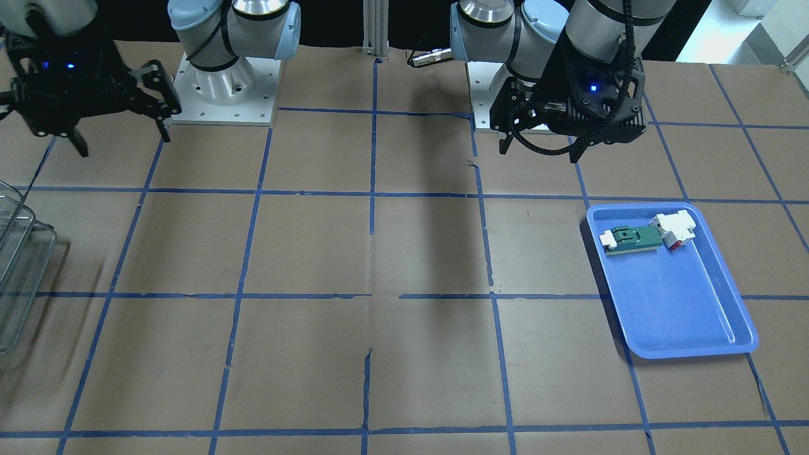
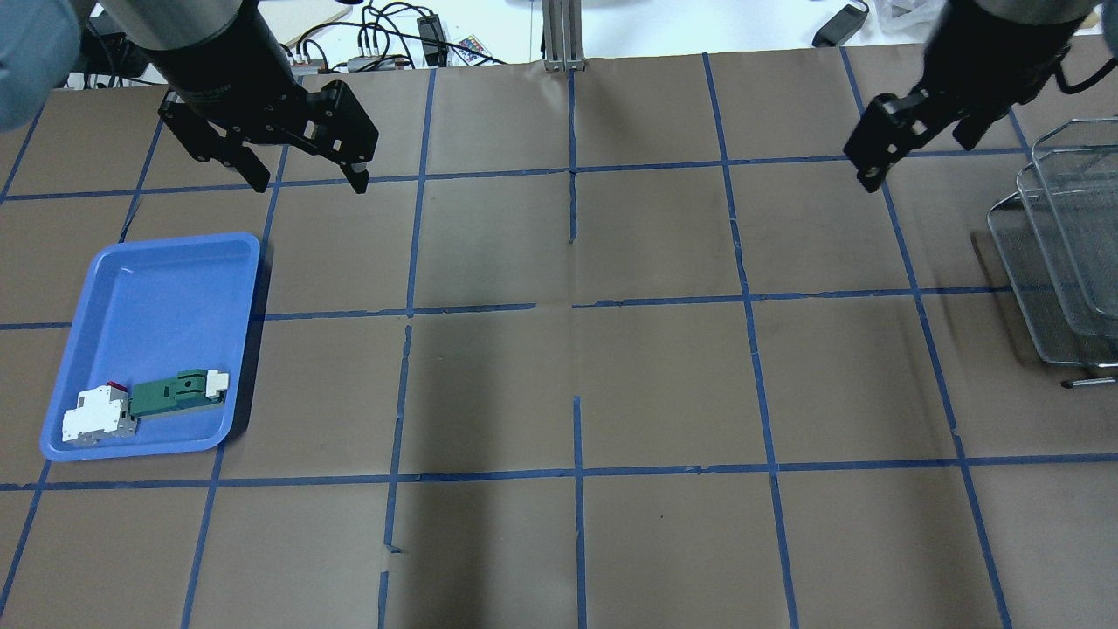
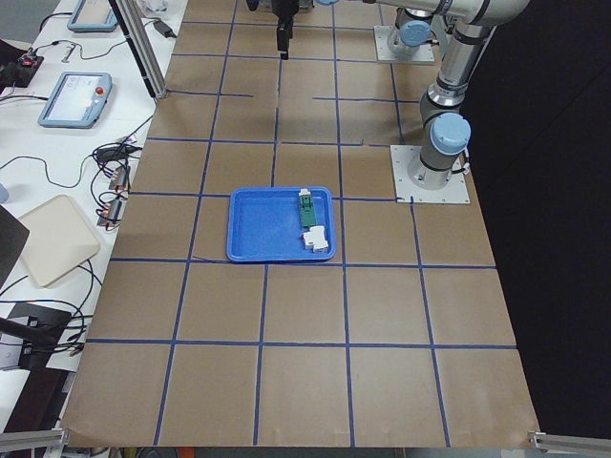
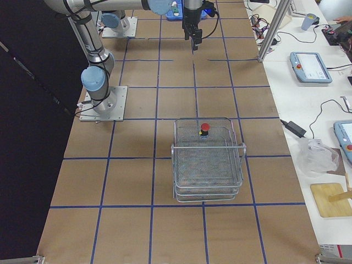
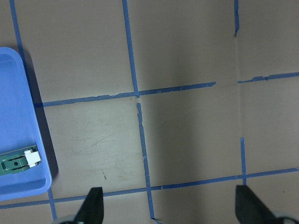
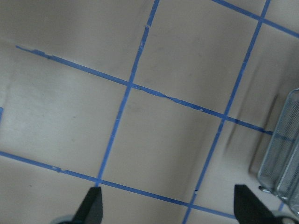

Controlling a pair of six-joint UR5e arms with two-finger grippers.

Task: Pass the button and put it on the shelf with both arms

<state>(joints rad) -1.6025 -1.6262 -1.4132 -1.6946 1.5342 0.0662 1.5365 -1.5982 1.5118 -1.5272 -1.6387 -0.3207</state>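
Observation:
The button (image 4: 204, 128), with its red cap up, sits on the top tier of the wire shelf (image 4: 208, 159) in the exterior right view. It is hidden in the other views. The shelf also shows at the overhead view's right edge (image 2: 1066, 253) and at the front view's left edge (image 1: 19, 265). My left gripper (image 2: 310, 186) is open and empty, raised beyond the blue tray. My right gripper (image 2: 913, 162) is open and empty, raised to the left of the shelf. Both wrist views show wide-apart fingertips (image 5: 93, 203) (image 6: 93, 203) over bare table.
A blue tray (image 2: 157, 279) on my left side holds a green-and-white flat part (image 2: 175, 393) and a white-and-red block (image 2: 96, 415). Brown paper with a blue tape grid covers the table. The arm bases (image 1: 221, 82) stand at the table's robot side.

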